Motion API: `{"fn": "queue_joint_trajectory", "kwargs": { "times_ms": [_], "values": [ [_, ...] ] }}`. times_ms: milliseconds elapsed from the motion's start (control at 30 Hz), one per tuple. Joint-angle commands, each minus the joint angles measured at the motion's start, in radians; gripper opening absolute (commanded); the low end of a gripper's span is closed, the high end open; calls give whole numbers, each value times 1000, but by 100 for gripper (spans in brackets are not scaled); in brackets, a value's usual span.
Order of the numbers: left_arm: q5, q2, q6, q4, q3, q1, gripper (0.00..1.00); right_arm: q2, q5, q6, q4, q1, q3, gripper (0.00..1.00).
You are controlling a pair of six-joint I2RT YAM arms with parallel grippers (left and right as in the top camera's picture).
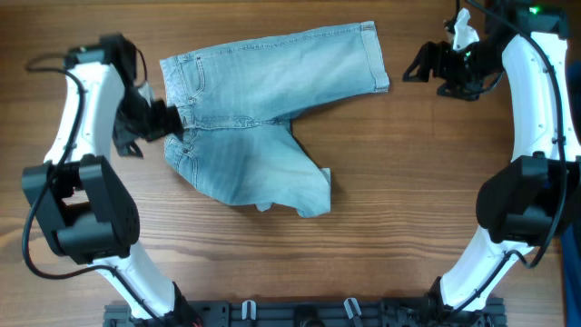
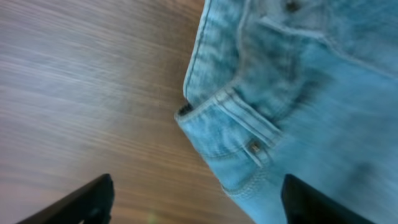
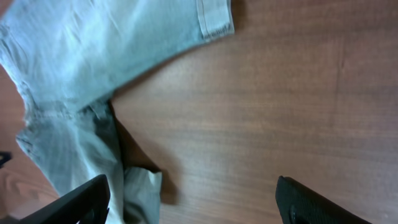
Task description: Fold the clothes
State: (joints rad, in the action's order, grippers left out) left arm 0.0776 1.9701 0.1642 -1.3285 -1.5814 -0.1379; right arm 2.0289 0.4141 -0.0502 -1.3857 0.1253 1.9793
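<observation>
The light blue denim shorts (image 1: 259, 109) lie on the wooden table (image 1: 390, 200), waistband to the left, one leg reaching to the upper right, the other leg bunched toward the lower middle. My left gripper (image 1: 174, 121) is open right at the waistband edge; the left wrist view shows the waistband (image 2: 261, 118) and a belt loop between and beyond the open fingers (image 2: 199, 202). My right gripper (image 1: 419, 65) is open and empty, right of the cuffed hem (image 1: 379, 56). The right wrist view shows the shorts (image 3: 93, 56) at the left and the open fingers (image 3: 199, 202) above bare wood.
Both arm bases stand at the front edge of the table, well in from the corners. A dark rail (image 1: 309, 313) runs along the front edge.
</observation>
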Motion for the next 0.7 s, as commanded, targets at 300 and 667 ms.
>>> {"fn": "queue_joint_trajectory", "kwargs": {
  "times_ms": [300, 667],
  "values": [
    [168, -29, -103, 180, 200, -3, 4, -28, -18, 48, -16, -31, 8, 85],
    [17, -88, 16, 6, -23, -118, 6, -24, -18, 100, 5, -117, -181, 85]
  ]
}}
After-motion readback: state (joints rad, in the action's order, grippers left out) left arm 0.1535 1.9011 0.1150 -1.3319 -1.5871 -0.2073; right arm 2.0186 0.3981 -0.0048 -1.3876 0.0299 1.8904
